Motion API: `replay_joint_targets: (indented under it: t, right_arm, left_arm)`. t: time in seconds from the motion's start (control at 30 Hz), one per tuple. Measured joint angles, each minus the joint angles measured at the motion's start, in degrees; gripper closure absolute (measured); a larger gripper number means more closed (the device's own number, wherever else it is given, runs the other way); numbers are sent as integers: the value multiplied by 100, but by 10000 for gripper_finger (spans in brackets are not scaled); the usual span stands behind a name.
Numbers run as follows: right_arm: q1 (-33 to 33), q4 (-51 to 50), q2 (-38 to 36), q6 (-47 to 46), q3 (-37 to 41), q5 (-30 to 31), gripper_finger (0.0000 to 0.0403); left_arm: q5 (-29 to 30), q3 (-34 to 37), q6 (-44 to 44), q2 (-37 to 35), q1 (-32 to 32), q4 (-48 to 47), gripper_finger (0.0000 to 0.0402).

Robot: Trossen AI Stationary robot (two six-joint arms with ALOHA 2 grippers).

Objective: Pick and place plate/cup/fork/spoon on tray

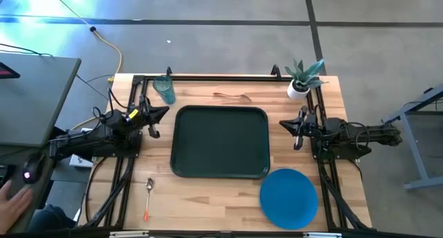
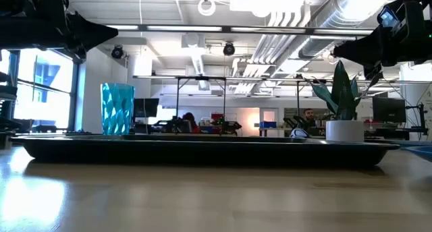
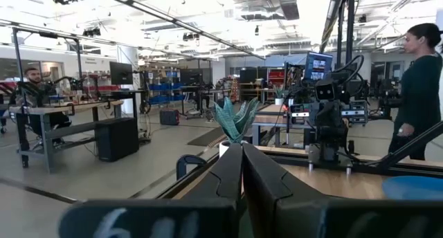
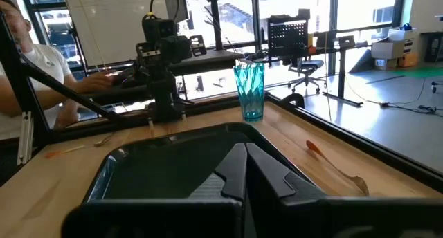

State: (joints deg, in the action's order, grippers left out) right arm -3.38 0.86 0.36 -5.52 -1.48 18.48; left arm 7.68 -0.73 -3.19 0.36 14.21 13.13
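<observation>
While tray [image 1: 220, 142] holds nothing, cup [image 1: 165, 89] (upright) stands beside.

The light wooden table [image 1: 208, 189] carries the dark green tray [image 1: 220, 142] at its middle. The teal cup [image 1: 165, 89] stands at the far left, just off the tray's far-left corner. The fork [image 1: 232, 96] lies along the far edge, beyond the tray. A white pot with a spiky plant [image 1: 302, 79] sits at the far right corner. The blue plate [image 1: 288, 198] rests at the near right, close to the tray's corner. The spoon [image 1: 148, 198] lies near left, apart from the tray.
</observation>
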Motion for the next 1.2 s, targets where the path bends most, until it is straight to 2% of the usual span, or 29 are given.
replay_joint_targets:
  t: [1.2]
  right_arm:
    - [2,0,2,0,-2,0,402]
  left_arm:
    - [0,0,-1,0,1,-2,396]
